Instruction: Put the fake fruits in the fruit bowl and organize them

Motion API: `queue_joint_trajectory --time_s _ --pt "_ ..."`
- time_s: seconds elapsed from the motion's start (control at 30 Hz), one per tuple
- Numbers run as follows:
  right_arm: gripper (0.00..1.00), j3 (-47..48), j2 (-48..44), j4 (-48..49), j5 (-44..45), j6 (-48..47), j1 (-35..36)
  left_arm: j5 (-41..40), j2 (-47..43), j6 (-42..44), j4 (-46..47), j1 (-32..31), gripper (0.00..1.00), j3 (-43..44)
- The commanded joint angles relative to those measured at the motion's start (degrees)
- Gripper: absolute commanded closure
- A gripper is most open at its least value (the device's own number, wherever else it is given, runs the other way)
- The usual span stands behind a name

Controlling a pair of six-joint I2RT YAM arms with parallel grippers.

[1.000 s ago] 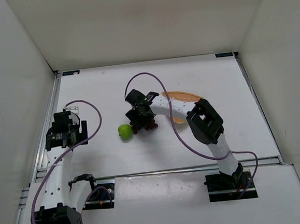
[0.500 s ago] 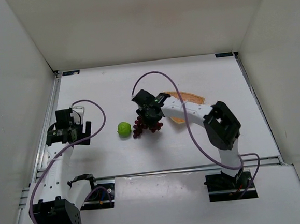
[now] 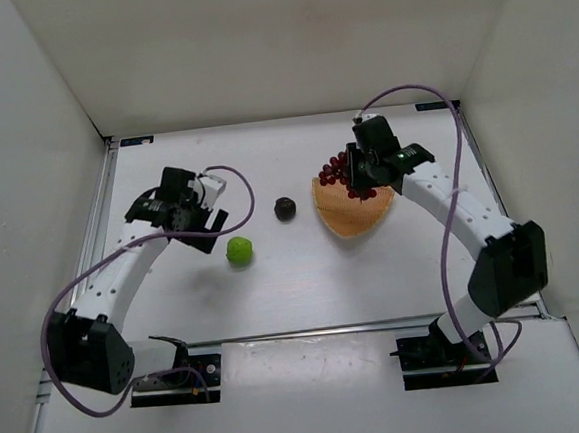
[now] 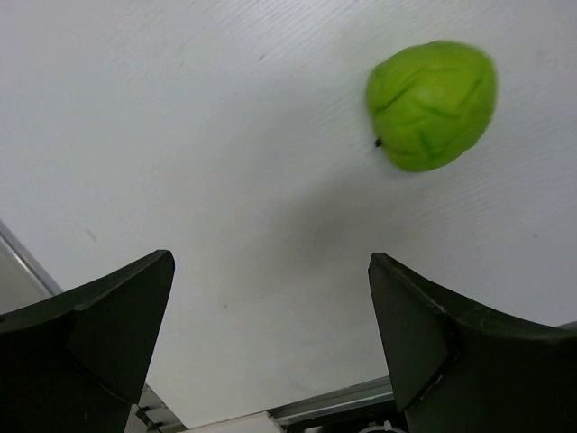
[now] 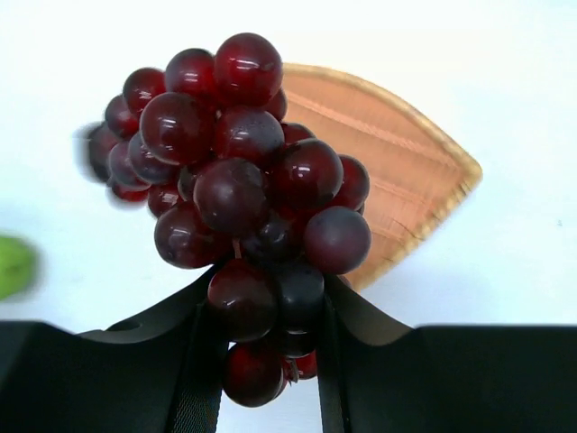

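The right claw (image 5: 261, 336), pinching the grape bunch (image 5: 236, 171), holds it over the far rim of the wicker basket (image 3: 356, 221); the next move is probably to lower and release it. The left claw (image 4: 270, 307) hangs spread near the green fruit (image 4: 433, 104).

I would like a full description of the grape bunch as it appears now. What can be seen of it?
The grape bunch is a tight cluster of glossy dark red-purple balls, plastic by its look, with darker ones lower down. The right gripper is shut on its lower part, its jaws pressing the grapes from both sides. Seen from above, the bunch lies over the far left edge of the wicker basket. It does not touch the basket.
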Motion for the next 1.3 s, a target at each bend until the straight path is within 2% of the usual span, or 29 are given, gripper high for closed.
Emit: queue_joint_trajectory --time_s 0.0,0.03,0.07,0.1,0.17,0.2,0.37,0.47,0.67,0.8,0.83,1.0,1.1,1.2,1.27 --pt "0.69 -1.2 6.4 -0.7 -4.1 0.0 -2.2 1.5 4.7 -1.3 -0.5 -5.0 0.00 5.0" --pt "0.64 -0.2 7.6 -0.7 -4.6 0.0 -2.2 1.5 6.0 -1.3 -0.5 -7.4 0.00 6.2" --pt "0.35 0.5 8.9 -1.4 -4.6 0.0 -2.9 1.5 7.1 -1.3 -1.0 -8.5 0.00 6.7" --pt "0.22 1.3 11.4 -2.0 -4.6 0.0 -3.4 1.5 9.0 -1.3 -1.0 -9.7 0.00 6.7" --pt "0.03 4.7 13.9 -4.6 -4.6 0.0 -3.4 0.9 11.0 -0.8 -1.0 -12.7 0.00 6.7" --pt "0.00 5.3 13.9 -5.2 -4.0 0.0 -3.4 0.2 11.9 -0.8 -1.0 -13.8 0.00 7.3" --pt "0.00 5.3 9.4 -5.2 -2.9 0.6 -3.4 0.2 18.0 1.0 -1.0 -19.0 0.00 8.5" --pt "0.00 4.5 5.1 -5.2 -2.9 1.1 -3.4 -0.3 21.8 1.0 0.1 -19.5 0.00 9.0" --pt "0.00 0.5 -3.2 -5.2 -1.6 1.6 -3.9 -8.7 31.2 1.0 2.8 -19.5 0.00 12.0" --pt "0.00 -1.1 -7.9 -5.2 -1.6 2.8 -5.5 -10.1 32.6 1.0 2.3 -19.5 0.21 12.0" --pt "0.00 -1.1 -9.5 -5.2 -1.1 2.9 -5.5 -10.1 32.6 1.0 1.6 -19.5 0.32 12.0" --pt "0.00 -0.4 -12.8 -4.6 0.0 3.5 -6.0 -8.6 30.7 1.8 -2.6 -19.5 0.69 13.8" --pt "0.00 0.1 -13.4 -4.6 0.6 4.9 -6.6 -8.1 31.4 1.2 -6.6 -19.5 0.70 21.3" --pt "0.00 -1.3 -14.5 -3.3 0.6 7.5 -7.9 -7.0 32.1 0.7 -6.6 -22.1 0.70 31.0" --pt "0.00 -2.6 -14.5 -2.5 2.8 9.3 -8.5 -7.0 34.8 2.1 -3.0 -25.0 0.70 36.9"
